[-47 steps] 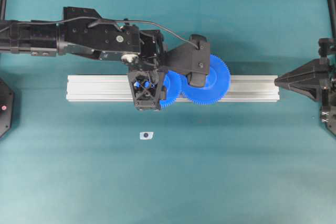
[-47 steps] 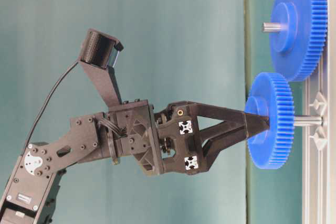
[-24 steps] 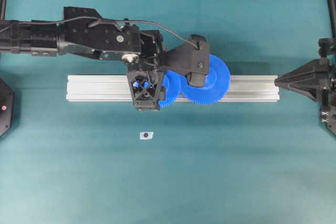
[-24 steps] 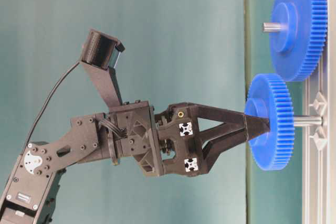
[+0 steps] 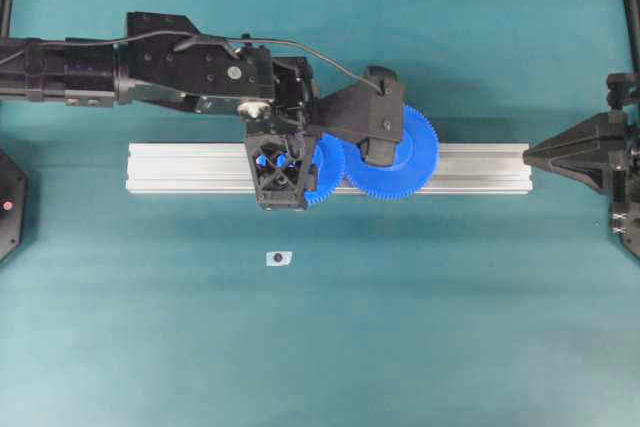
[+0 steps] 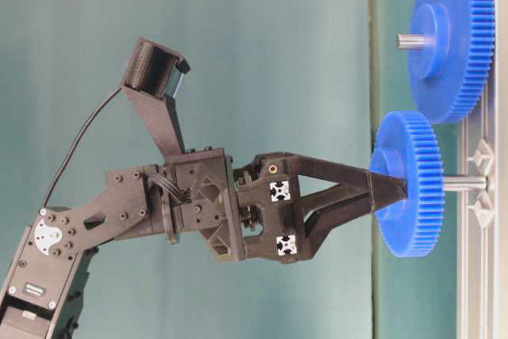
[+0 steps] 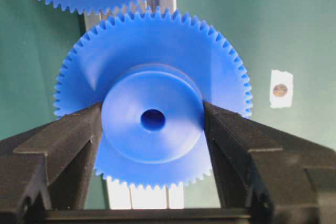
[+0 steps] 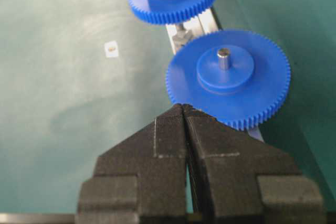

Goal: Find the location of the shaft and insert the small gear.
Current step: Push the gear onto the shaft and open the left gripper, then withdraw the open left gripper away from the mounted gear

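A: Why does the small gear (image 6: 408,183) sit out from the rail (image 5: 470,169) like that?

B: It is threaded on a silvery shaft (image 6: 464,183) that stands up from the rail. From table level, bare shaft shows between gear and rail, so I judge the gear is on but not fully home.

A: And the big gear (image 8: 229,77)?

B: Mounted just beside it on its own grey pin (image 8: 223,57). From overhead the two toothed rims overlap, which suits a meshing pair.

A: What is the left gripper (image 7: 152,121) doing?

B: Its fingers (image 7: 68,140) stand on either side of the raised hub, very close, jaws fairly wide. Whether they press the hub or have just let go, I cannot tell.

A: The right gripper (image 8: 183,109)?

B: Parked well off at the rail's end, tips pressed together, holding nothing.

A: That white tag (image 5: 279,258) on the mat?

B: A small patch with a dark dot, lying apart from the rail.
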